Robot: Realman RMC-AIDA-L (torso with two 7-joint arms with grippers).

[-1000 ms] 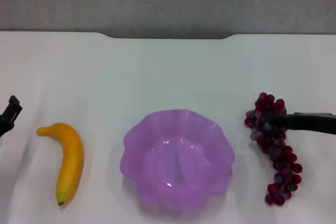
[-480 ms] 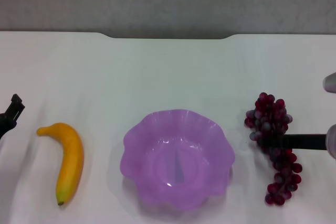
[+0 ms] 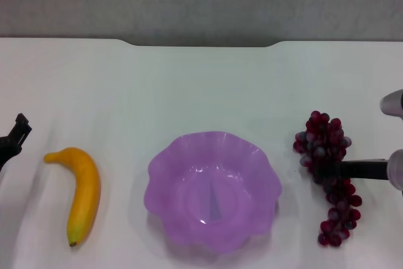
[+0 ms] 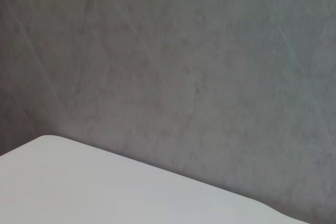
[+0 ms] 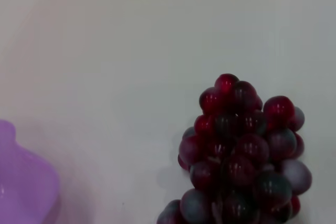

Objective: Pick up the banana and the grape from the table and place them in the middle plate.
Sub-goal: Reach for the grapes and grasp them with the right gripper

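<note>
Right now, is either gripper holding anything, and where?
Cannot tell. The right gripper lies across the grape mid-bunch; no grip shows. The left gripper holds nothing.

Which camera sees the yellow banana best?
The head view: the curved yellow-orange banana lies whole on the white table, left of the purple scalloped plate. The left wrist view shows only table edge and wall; the right wrist view shows grapes and plate rim, no banana.

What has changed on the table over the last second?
The right end effector, reaching across the bunch of dark red-purple grapes, moved down toward the bunch. The left end effector barely shifted. The yellow banana and the translucent purple scalloped plate stayed put.
</note>
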